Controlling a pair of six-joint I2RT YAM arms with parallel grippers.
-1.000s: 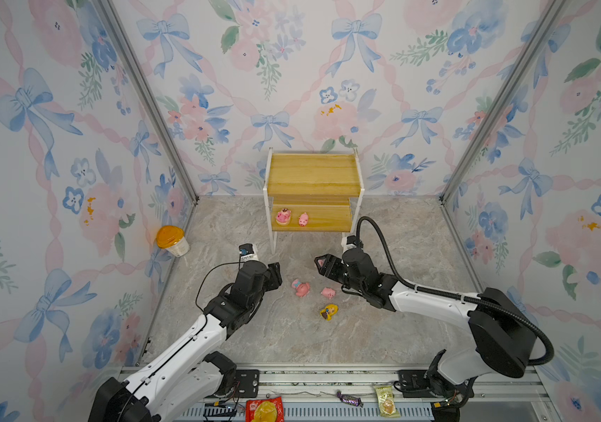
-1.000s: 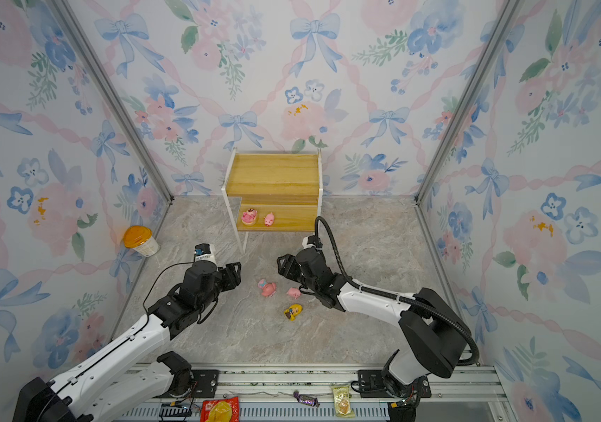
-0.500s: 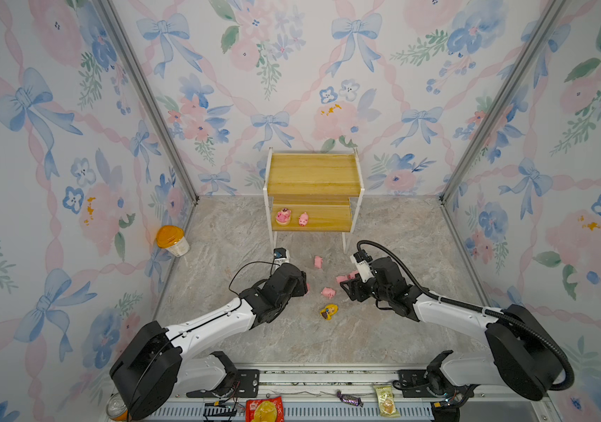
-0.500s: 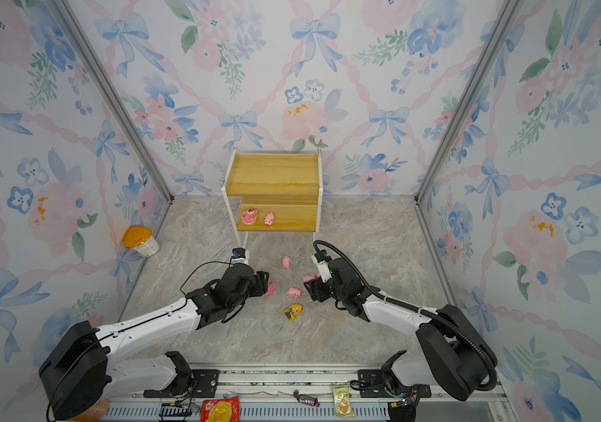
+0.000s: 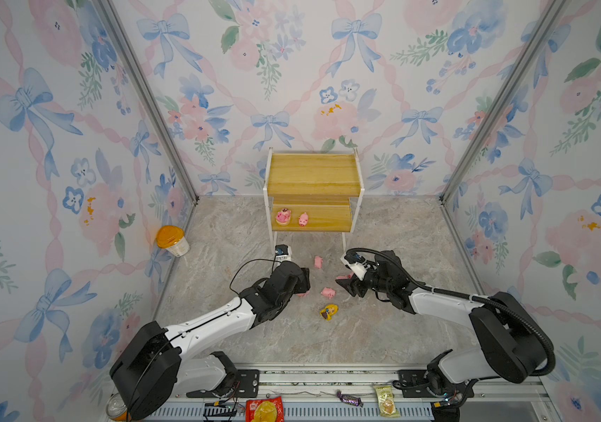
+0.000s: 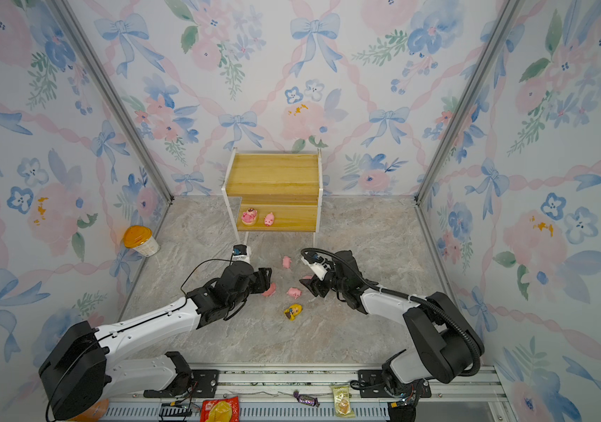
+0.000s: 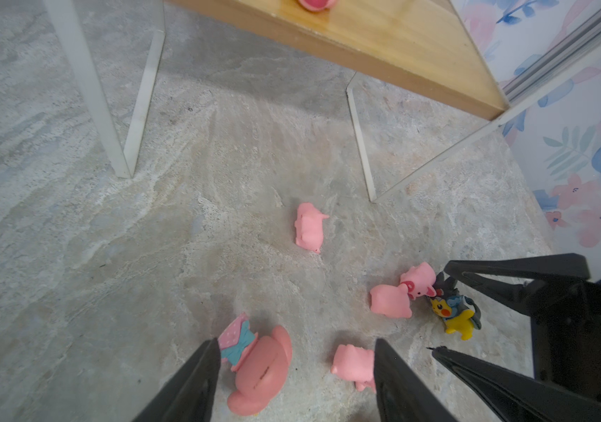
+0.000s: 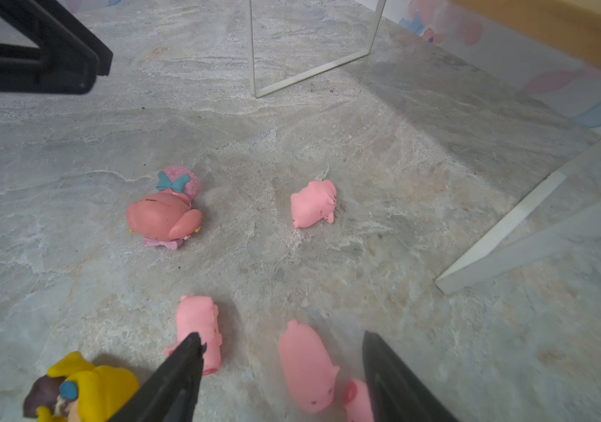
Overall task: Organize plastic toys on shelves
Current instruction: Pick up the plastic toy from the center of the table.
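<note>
The shelves (image 5: 313,171) (image 6: 273,171) stand at the back wall. Their lower board carries a pig on a round base (image 5: 283,216) and a small pig (image 5: 303,219). The other plastic toys lie on the floor in front. My left gripper (image 7: 295,350) (image 5: 304,283) is open and low over a pink blue-hatted figure (image 7: 259,369) (image 6: 269,289) and a pig (image 7: 352,365). My right gripper (image 8: 280,343) (image 5: 347,286) is open around a pig (image 8: 308,369), with another pig (image 8: 357,402) beside it. A yellow-haired doll (image 5: 329,311) (image 8: 87,391) and a black-and-yellow creature (image 7: 456,314) lie close by.
One more pig (image 5: 318,261) lies near the rack's white front legs (image 7: 361,146). An orange-lidded cup (image 5: 171,240) stands by the left wall. Snack packets (image 5: 264,409) and a wrapped candy (image 5: 348,398) lie on the front rail. The two grippers are close together.
My left gripper has moved rightward to the pink figure. My right gripper has drawn back to the right, uncovering a pig near the rack. Both have stayed open.
</note>
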